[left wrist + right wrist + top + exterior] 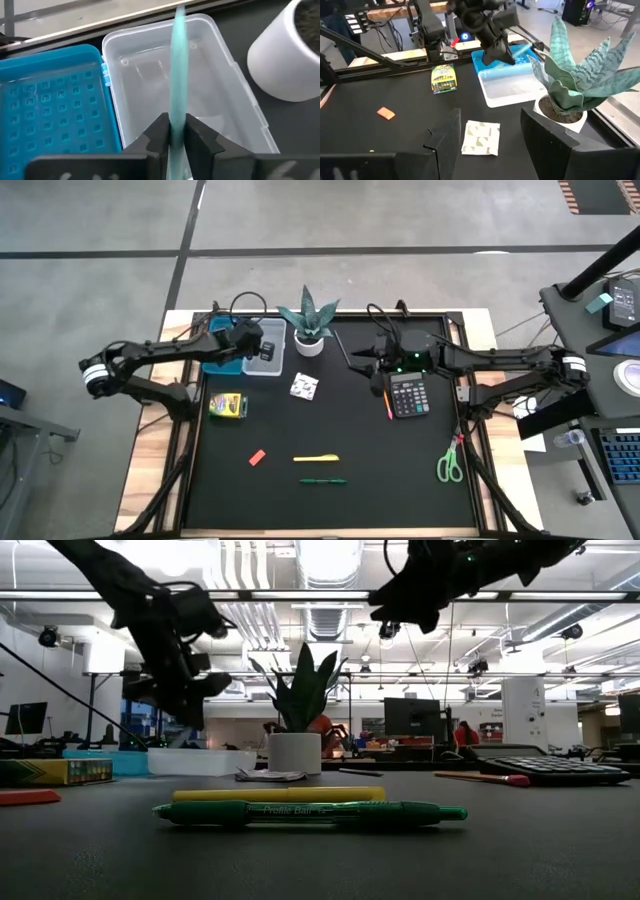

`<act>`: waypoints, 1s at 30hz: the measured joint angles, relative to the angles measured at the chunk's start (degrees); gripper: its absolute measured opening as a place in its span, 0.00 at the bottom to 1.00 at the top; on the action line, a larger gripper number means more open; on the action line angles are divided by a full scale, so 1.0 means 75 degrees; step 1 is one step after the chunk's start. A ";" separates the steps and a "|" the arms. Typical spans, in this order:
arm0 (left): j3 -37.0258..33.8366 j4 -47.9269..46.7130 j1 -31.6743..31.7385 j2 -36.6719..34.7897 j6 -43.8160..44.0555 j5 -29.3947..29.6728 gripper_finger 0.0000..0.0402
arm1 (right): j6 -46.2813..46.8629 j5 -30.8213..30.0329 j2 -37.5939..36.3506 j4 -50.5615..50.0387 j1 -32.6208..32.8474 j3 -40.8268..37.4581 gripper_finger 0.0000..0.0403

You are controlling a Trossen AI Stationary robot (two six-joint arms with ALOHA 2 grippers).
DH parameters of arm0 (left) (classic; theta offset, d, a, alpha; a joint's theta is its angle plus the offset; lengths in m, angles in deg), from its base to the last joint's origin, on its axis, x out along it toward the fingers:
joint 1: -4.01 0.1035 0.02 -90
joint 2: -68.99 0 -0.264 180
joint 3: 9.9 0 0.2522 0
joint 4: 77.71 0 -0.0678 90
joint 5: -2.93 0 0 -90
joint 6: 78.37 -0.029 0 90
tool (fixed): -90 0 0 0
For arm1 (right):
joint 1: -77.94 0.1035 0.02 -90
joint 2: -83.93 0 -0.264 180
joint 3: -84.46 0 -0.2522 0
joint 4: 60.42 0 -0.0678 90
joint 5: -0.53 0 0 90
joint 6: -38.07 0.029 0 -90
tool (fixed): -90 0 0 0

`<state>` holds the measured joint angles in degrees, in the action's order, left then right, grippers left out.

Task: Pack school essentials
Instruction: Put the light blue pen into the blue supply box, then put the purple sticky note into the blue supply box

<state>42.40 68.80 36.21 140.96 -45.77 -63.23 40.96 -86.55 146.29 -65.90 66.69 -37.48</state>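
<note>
My left gripper (262,343) hangs over the clear plastic box (215,70) at the table's far left, shut on a teal pen (178,75). The box's blue lid (50,100) lies open beside it. My right gripper (490,145) is open above the black mat, between the calculator and the plant, with the white patterned packet (481,137) lying flat below it. On the mat lie the yellow crayon box (228,405), the red eraser (257,458), a yellow pen (315,458), a green pen (322,480), an orange pencil (388,402) and the green-handled scissors (450,463). My left gripper pinches the teal pen's shaft (175,122) between its two fingers (157,135), coming from above at a slant. The pen runs on past the fingertips and its free length (522,50) reaches out over the box. It is lifted clear and tilted.
The spiky green plant in its white pot (310,330) stands just right of the clear box, close to both grippers. A black calculator (408,395) lies under the right arm. The near half of the mat holds only the small stationery, spread apart.
</note>
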 joint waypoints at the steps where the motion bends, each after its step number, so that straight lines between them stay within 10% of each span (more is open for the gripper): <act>1: 0.0022 0.0053 0.0015 0.0104 0.0004 0.0002 0.11 | -0.0032 -0.0003 -0.0032 0.0005 0.0000 -0.0003 0.48; 17: 0.0012 0.0367 -0.0293 -0.0654 -0.0509 -0.0959 0.19 | -0.0188 0.0000 0.0347 0.0006 0.0015 0.0000 0.48; 30: -0.0234 0.1313 -0.3388 -0.1300 -0.1434 -0.1558 0.19 | -0.0536 0.0000 0.0357 -0.0086 0.0012 0.0000 0.48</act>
<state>40.65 78.65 10.80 131.21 -56.53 -74.92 36.94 -86.55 148.96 -66.55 66.78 -37.49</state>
